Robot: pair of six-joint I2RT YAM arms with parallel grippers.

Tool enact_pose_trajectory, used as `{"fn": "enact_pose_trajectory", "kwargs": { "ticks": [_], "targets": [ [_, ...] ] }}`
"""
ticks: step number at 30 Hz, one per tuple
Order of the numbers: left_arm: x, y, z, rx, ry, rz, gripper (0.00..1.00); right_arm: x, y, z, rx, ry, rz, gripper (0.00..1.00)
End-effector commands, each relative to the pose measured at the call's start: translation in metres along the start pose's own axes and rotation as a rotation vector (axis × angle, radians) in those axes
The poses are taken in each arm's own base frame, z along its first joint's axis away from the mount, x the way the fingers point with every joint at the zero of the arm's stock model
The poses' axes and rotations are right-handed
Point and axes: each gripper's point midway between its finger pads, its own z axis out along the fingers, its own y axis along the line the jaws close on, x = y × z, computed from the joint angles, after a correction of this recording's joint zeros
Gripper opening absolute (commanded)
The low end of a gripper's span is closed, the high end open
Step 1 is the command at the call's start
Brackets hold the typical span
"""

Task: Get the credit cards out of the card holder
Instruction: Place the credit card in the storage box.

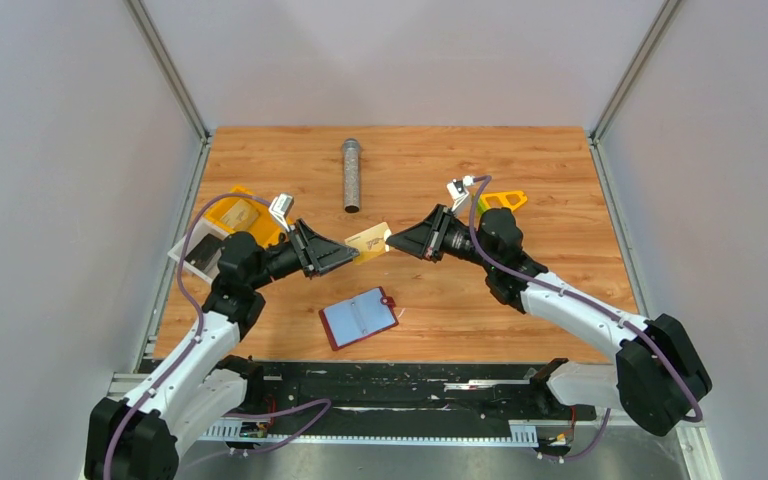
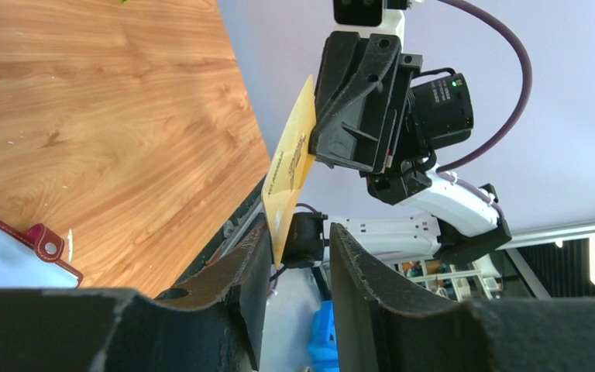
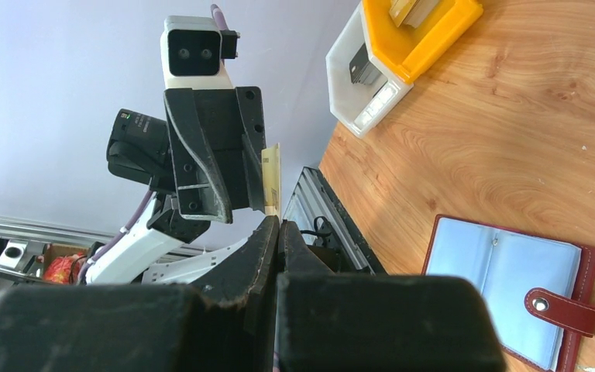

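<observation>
Top view: my left end effector (image 1: 348, 255) and right end effector (image 1: 394, 240) point at each other above mid tabletop (image 1: 520, 150), with the tan-gold card (image 1: 368, 241) bridging them in the air. The card holder (image 1: 359, 318) lies open flat below, near the front edge, blue-grey pockets up, well clear of both arms. A metal cylinder (image 1: 351, 175) lies at the back. A yellow tray (image 1: 215, 212) and a white tray (image 1: 188, 250) sit behind my left arm, and a yellow-orange triangular piece (image 1: 503, 200) sits behind my right wrist. Left wrist view: my left fingers (image 2: 240, 267) stand apart, so that end effector is open. The card's near corner sits just beside the inner face of one finger; contact unclear. The far end of the card is pinched in the right end effector (image 2: 318, 143). A corner of the holder and its snap tab (image 2: 46, 242) show at lower left on the wood. Right wrist view: my right fingers (image 3: 259, 248) are closed together with the card (image 3: 272, 177) rising edge-on from between them, so the right is clamped on it. The left end effector (image 3: 232, 155) faces me, just beside the card. The holder (image 3: 503, 271) is open at lower right, and both trays are at the top edge. The white one holds a dark flat item I can't identify.
</observation>
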Motion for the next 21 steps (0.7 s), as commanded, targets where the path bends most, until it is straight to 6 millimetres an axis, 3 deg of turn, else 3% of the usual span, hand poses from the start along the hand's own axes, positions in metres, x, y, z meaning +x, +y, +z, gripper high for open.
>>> {"fn": "enact_pose_trajectory", "kwargs": {
  "ticks": [1,6,11,14,17,21],
  "targets": [
    [-0.0075,-0.0108,-0.0015,0.034,-0.044,0.026,0.4,-0.0098,0.0069,-0.0036,-0.014,-0.051,-0.022,0.0],
    [-0.0079,-0.0088,-0.0019,0.023,-0.05,0.021,0.31,-0.0079,0.0043,-0.0027,-0.01,-0.042,-0.018,0.0],
    [-0.0099,-0.0066,-0.0017,0.009,-0.061,0.02,0.07,-0.0058,0.0035,-0.0014,-0.011,-0.027,-0.016,0.0],
    [-0.0107,-0.0073,-0.0017,0.006,-0.064,0.021,0.0,-0.0041,0.0001,-0.001,0.0,-0.018,-0.017,0.03],
    [-0.0117,-0.0086,-0.0021,-0.003,-0.064,0.036,0.0,-0.0038,0.0003,-0.0021,0.01,-0.013,-0.031,0.12],
    [-0.0134,-0.0074,-0.0026,-0.027,-0.068,0.047,0.0,-0.0076,0.0019,-0.004,0.04,-0.015,-0.079,0.37]
  ]
}}
